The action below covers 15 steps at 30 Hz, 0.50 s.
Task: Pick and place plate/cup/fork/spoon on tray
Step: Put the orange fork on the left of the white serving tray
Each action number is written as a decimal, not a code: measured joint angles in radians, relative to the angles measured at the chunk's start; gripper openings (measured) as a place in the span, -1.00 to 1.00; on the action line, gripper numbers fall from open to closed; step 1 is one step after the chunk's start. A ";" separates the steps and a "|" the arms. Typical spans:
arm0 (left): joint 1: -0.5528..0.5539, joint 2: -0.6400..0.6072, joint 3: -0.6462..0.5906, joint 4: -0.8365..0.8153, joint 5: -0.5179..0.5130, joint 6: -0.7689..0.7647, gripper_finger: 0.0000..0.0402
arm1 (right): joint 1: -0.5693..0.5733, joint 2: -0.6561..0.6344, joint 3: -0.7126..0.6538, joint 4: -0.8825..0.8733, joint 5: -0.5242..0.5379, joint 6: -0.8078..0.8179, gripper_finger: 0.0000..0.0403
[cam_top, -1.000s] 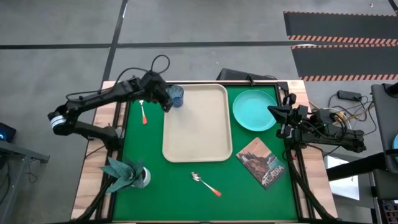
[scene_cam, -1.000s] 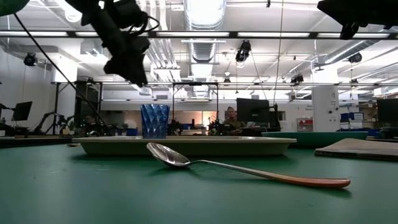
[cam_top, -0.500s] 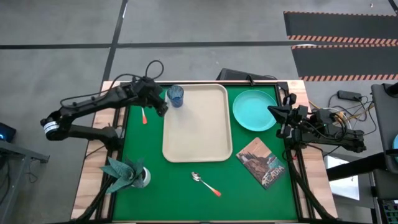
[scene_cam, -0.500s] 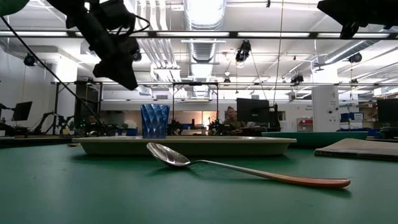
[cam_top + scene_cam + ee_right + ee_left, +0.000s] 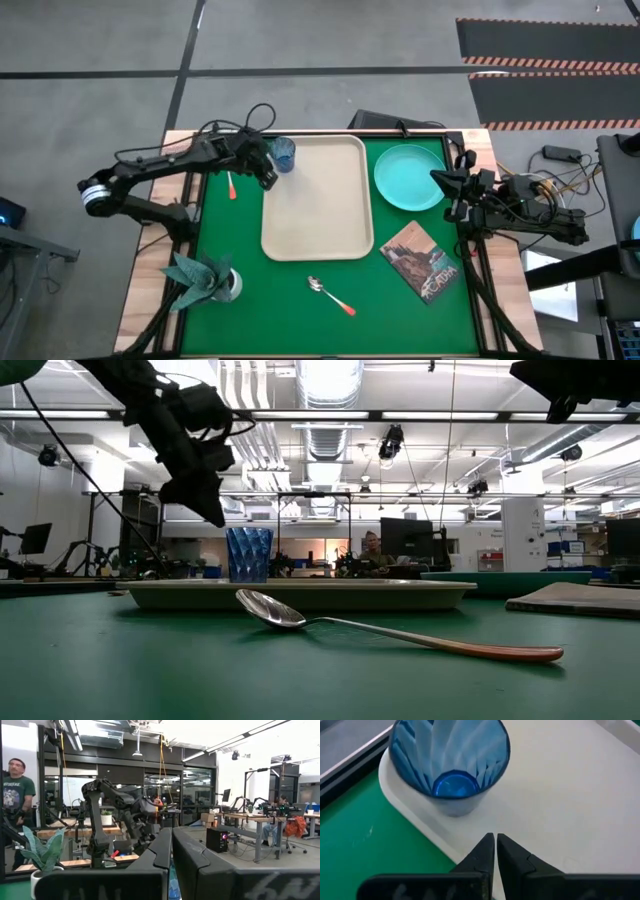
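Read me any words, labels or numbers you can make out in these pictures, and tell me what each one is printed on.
"ACADIA" is my best reading of the book's cover; the letters are small, so it is not certain.
Smaller print under that title: too small to read.
Dark T-shirt on a person in the room behind: pale lettering, too blurred to read.
Tray, plate, cup, spoon: no text visible.

Tabletop (image 5: 240, 250): green mat on a wood-edged frame.
Tray (image 5: 315, 215): beige, at centre, long side running front to back.
Plate (image 5: 409, 177): turquoise, just right of the tray's far end, apart from it.
Book (image 5: 422, 261): brown, picture cover, lying askew near the front right, below the plate.
Spoon (image 5: 330, 294): in front of the tray, red-orange handle end pointing right.
Fork (image 5: 230, 183): left of the tray, near the far edge.
Potted plant (image 5: 205, 277): white pot, green-teal leaves, front left corner.
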<state>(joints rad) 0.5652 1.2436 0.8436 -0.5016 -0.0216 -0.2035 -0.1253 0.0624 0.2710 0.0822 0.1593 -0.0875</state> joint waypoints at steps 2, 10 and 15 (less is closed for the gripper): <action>0.000 0.016 0.000 0.023 -0.002 0.000 -0.97 | 0.000 0.000 0.000 0.000 0.000 0.000 -0.96; 0.000 0.039 0.006 0.044 -0.014 -0.002 -0.97 | 0.000 0.000 0.000 0.000 0.000 -0.002 -0.96; 0.000 0.038 0.006 0.062 -0.016 -0.025 -0.97 | 0.000 0.000 0.000 0.000 0.000 -0.002 -0.96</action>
<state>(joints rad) 0.5652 1.2819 0.8497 -0.4400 -0.0378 -0.2280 -0.1249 0.0624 0.2710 0.0822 0.1593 -0.0891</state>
